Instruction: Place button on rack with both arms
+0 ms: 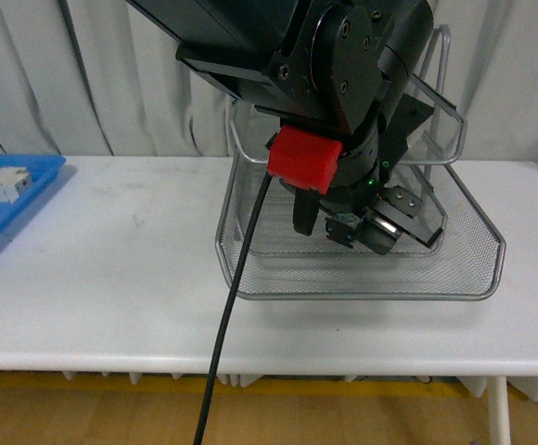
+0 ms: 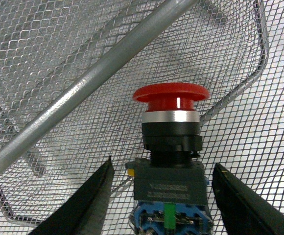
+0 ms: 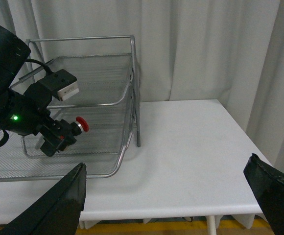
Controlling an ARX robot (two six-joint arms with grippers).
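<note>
The button (image 2: 171,98) has a round red cap on a black body with a blue base. It lies between the spread fingers of my left gripper (image 2: 162,162), over the mesh of the silver wire rack (image 2: 107,73); the jaws stand apart from its sides. In the right wrist view the red cap (image 3: 82,124) shows inside the rack (image 3: 83,38) at the tip of the left arm. In the front view the left gripper (image 1: 354,230) reaches into the lowest tray of the rack (image 1: 362,295). My right gripper (image 3: 166,164) is open and empty above the white table, to the right of the rack.
A blue plastic tray (image 1: 9,209) with a white block (image 1: 0,184) sits at the table's far left. A thick black cable (image 1: 236,306) hangs from the left arm's red block (image 1: 304,159) over the table's front edge. A white curtain hangs behind.
</note>
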